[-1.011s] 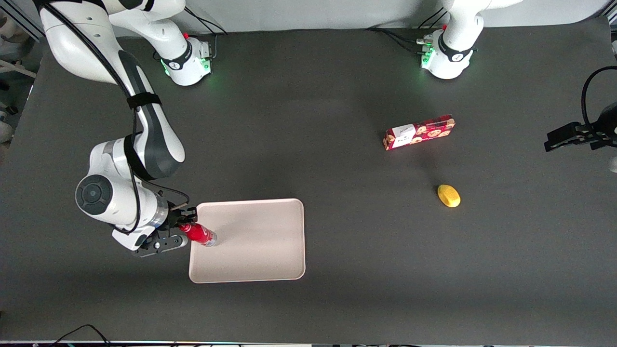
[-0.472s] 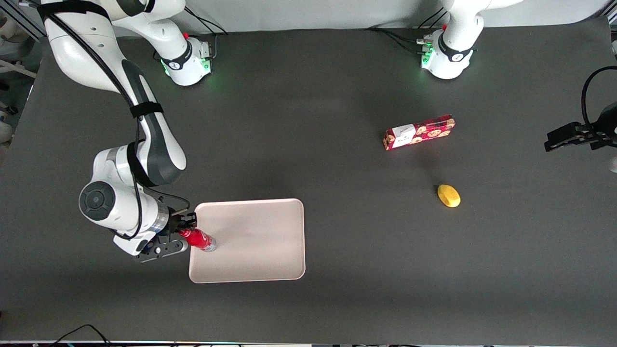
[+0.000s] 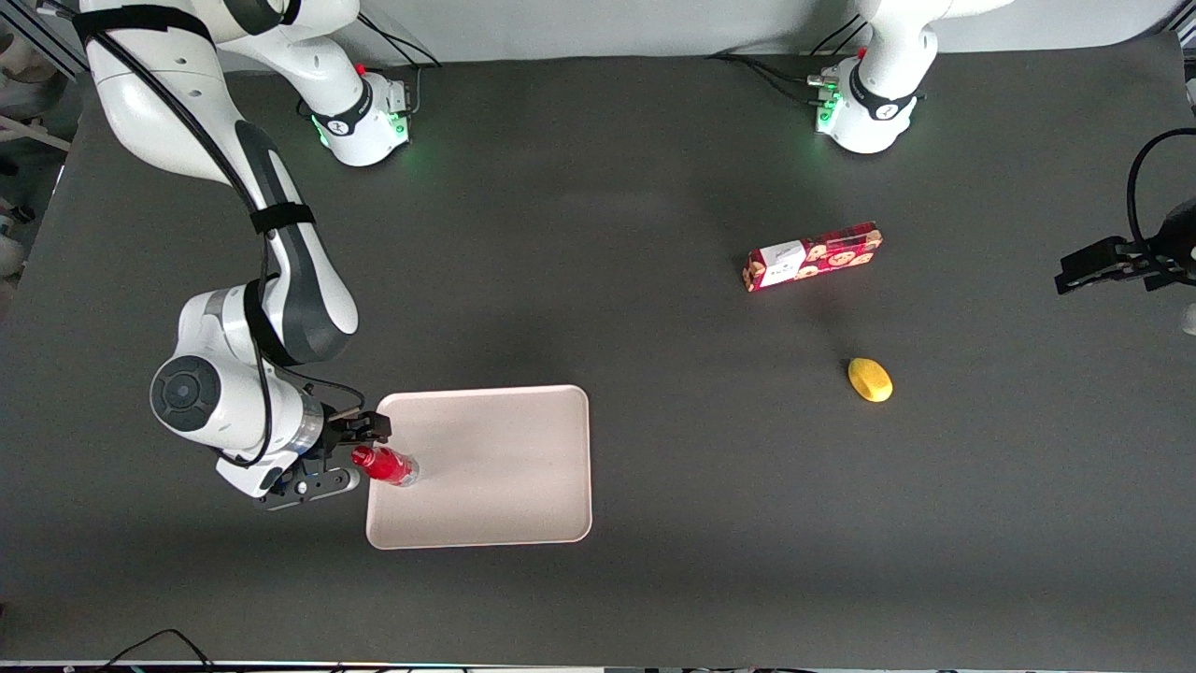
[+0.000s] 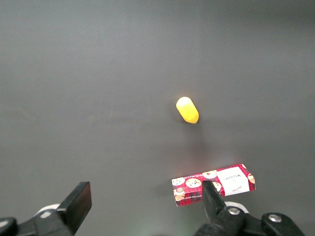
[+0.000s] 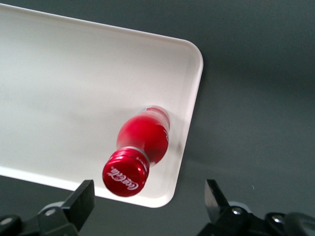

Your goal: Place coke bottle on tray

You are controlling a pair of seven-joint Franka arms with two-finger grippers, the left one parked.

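Standing on tray (image 3: 505, 467) | red-capped coke bottle (image 5: 139, 150) | claw (image 5: 147, 204) spread above

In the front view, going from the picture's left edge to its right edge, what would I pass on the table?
The gripper, open above the coke bottle → the tray the bottle stands on → the cookie box → the yellow lemon-like thing.

I see the coke bottle (image 5: 144, 138) as glossy red plastic under a ridged cap, standing on the tray (image 5: 74, 93), smooth matt plastic. My gripper (image 5: 147, 206), spread above it, has 2 matt black fingers (image 5: 81, 201). The table (image 3: 654, 523) looks like matt cloth.
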